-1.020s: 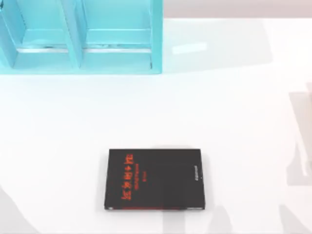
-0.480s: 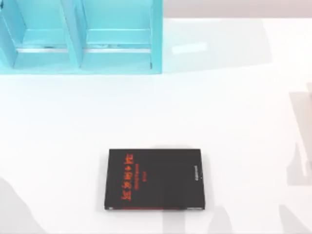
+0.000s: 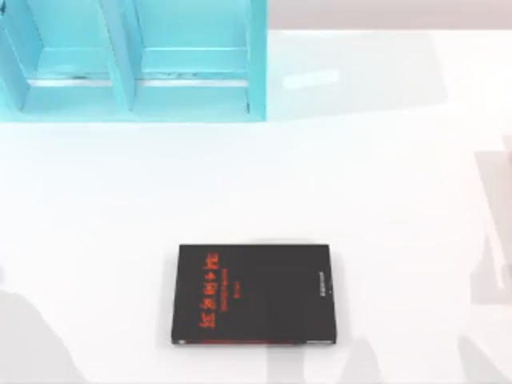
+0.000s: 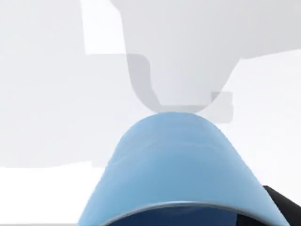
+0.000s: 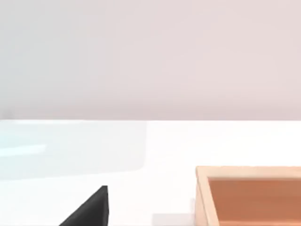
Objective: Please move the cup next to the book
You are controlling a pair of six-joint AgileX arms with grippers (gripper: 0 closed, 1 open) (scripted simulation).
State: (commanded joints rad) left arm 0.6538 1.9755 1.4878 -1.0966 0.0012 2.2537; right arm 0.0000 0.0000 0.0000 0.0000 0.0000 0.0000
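Book (image 3: 254, 294), black with red lettering, lies flat on the white tabletop (image 3: 384, 200) near its front edge, while the translucent blue cup (image 4: 174, 165) looms close under the left wrist camera; jaws' state cannot be told

I take the book (image 3: 254, 294) as my landmark: it lies flat on the table (image 3: 384, 200), toward the near edge. The shelf unit (image 3: 132, 60) stands well behind it and to its left, at the table's far edge. In my left wrist view the cup (image 4: 171, 169) sits close under the camera, above the table. In my right wrist view a finger of my gripper shows near a wooden box (image 5: 249, 195), the two apart.
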